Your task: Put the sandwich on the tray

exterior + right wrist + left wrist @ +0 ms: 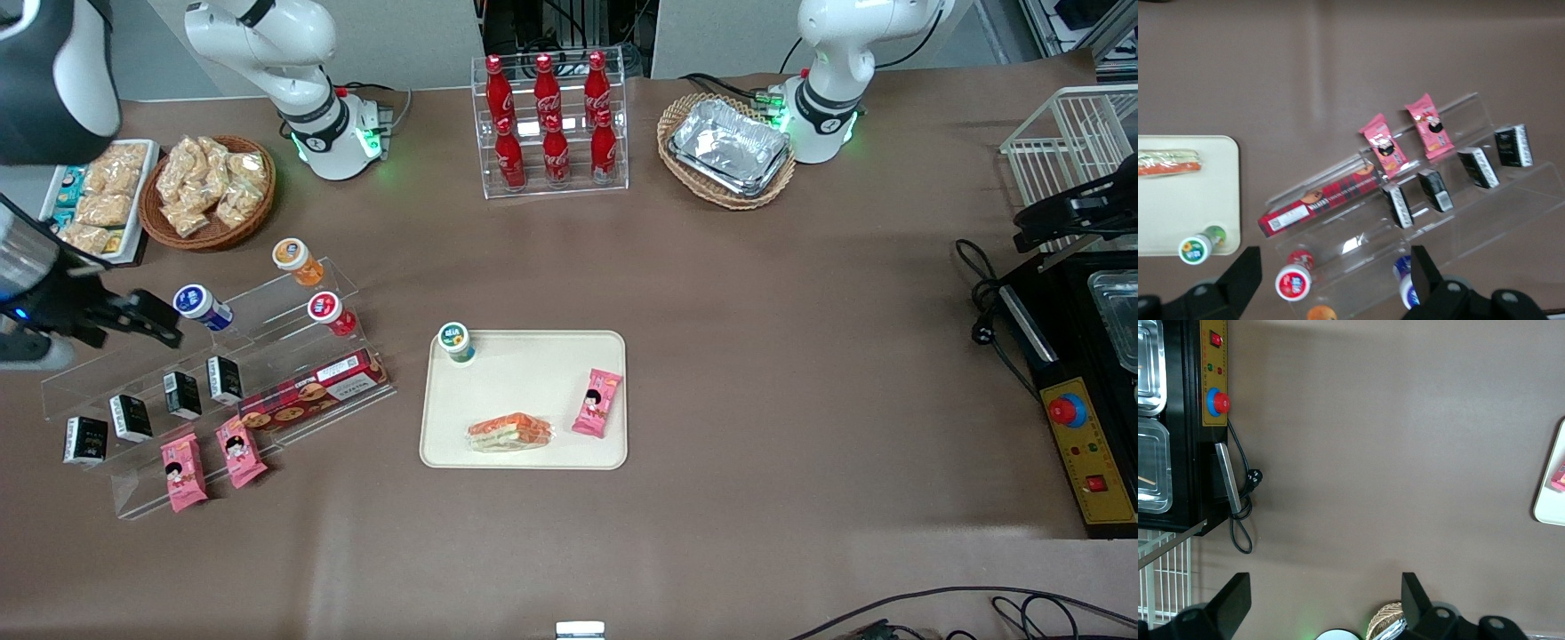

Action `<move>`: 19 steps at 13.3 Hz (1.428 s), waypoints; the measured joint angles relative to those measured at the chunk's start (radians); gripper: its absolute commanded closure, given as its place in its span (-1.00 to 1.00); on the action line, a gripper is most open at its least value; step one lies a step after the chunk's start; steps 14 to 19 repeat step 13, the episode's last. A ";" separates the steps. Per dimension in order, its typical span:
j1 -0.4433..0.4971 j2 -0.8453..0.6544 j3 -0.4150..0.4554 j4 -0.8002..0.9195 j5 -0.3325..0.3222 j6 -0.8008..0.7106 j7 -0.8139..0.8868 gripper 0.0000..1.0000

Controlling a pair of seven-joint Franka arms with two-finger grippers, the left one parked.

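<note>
We see sandwich (509, 433) lying flat on tray (533, 458), long axis along tray's near rim. Tool (142, 324) apart, empty, over acrylic rack (293, 356), well toward working arm's end of desk (756, 356).

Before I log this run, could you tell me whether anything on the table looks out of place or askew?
Nothing stands out. The sandwich lies flat on the tray beside a pink snack packet and a small cup. The gripper is open above the acrylic display rack.
</note>
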 measured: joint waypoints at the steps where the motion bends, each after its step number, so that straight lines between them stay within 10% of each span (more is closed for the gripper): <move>1: 0.000 -0.029 -0.021 -0.026 0.000 -0.004 -0.022 -0.99; 19: 0.000 -0.099 -0.172 -0.080 0.056 -0.006 -0.126 -0.99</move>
